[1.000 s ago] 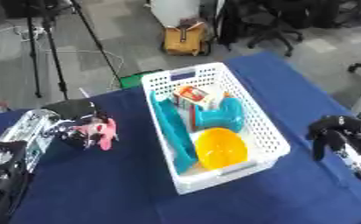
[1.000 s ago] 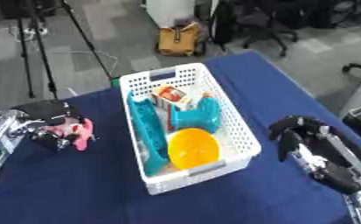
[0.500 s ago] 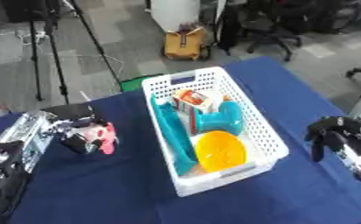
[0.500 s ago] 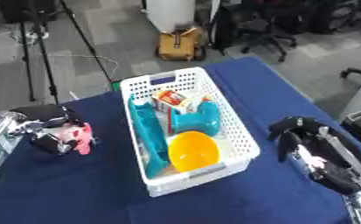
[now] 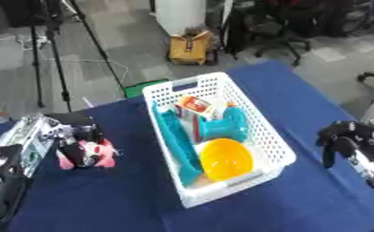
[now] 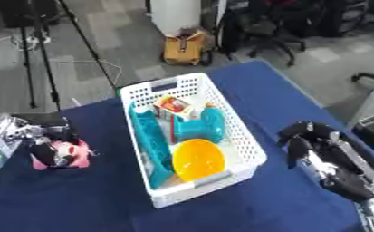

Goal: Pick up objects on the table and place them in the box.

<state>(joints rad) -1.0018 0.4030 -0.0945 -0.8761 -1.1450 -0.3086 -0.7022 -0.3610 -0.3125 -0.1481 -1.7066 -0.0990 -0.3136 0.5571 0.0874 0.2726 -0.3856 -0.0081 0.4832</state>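
The robot's left hand (image 5: 77,136) curls around a pink plush toy (image 5: 87,154) on the blue desk (image 5: 118,199), left of the white basket (image 5: 257,122); it looks soft, light, best gripped mid-body.

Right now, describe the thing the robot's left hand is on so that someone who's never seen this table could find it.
Start at the white basket in the middle of the blue table, then look to its left. There the left hand has its fingers curled on a small pink toy with red patches. It is the only pink thing, and the only item outside the basket.
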